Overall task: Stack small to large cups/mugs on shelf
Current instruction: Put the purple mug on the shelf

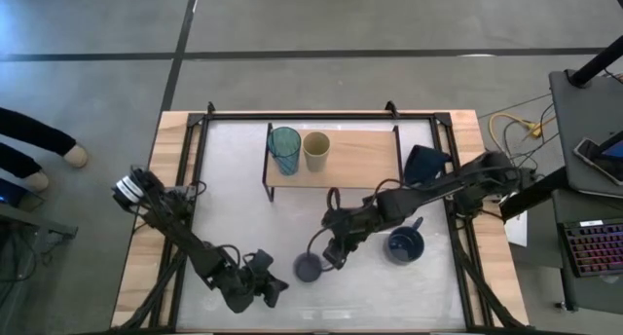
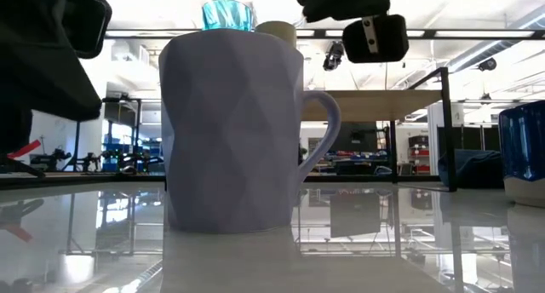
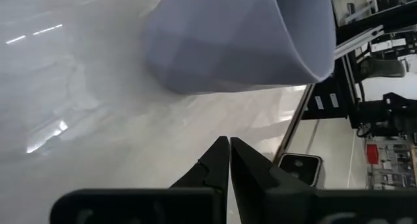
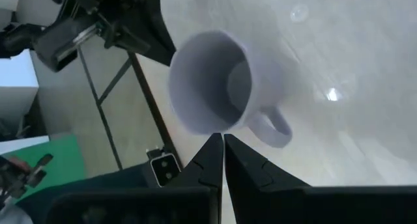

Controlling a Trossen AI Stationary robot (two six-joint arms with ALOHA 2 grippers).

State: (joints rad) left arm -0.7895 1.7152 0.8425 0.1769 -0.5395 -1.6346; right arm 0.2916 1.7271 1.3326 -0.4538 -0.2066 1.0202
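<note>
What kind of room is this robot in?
Probably a robot lab or workshop: two robot arms work at a white table on a concrete floor, a keyboard sits on a side stand, and benches of equipment fill the room behind.

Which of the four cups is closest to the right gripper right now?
The grey-lavender cup with a handle, standing alone on the white tabletop beside the right gripper; the other three sit farther off.

Four drinking vessels in all: two on the one shelf (image 1: 360, 155) at twelve o'clock, a teal tumbler (image 1: 284, 149) and a cream cup (image 1: 315, 151); two on the worktop (image 1: 234, 199), a grey-lavender mug (image 1: 308, 268) at six and a dark blue mug (image 1: 404, 244) at four. One navy cloth (image 1: 424, 164) lies at two o'clock. Two claws: the left claw (image 1: 276, 294) at seven, the right claw (image 1: 331, 259) near six.
</note>
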